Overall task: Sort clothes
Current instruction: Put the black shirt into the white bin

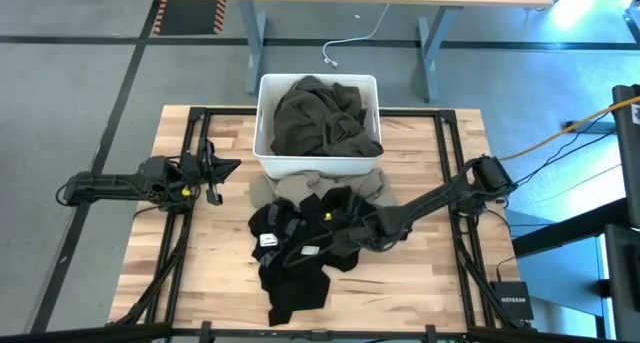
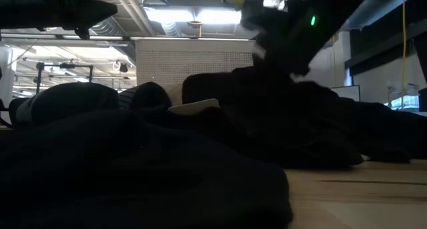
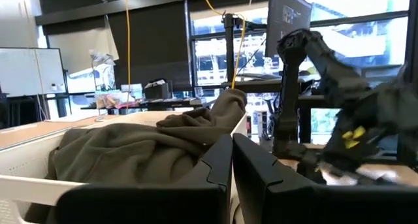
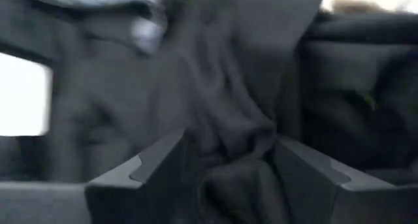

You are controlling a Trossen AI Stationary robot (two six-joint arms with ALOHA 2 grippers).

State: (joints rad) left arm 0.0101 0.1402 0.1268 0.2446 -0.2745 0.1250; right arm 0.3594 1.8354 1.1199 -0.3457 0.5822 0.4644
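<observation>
At table centre, right gripper (image 1: 335,241), fingers spread, presses into black clothes (image 1: 295,253); left gripper (image 1: 215,168), fingers together, empty, waits beside bin (image 1: 262,123).

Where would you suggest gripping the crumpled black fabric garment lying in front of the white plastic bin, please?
Probably the raised fold at the top of the black garment, approached from above. It lies as a flat, spreading heap, so its edges offer little, while a bunched ridge stands between the right gripper's open fingers.

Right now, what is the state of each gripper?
Left gripper: shut, holding nothing, beside the white bin.
Right gripper: open around black fabric in the pile.
</observation>
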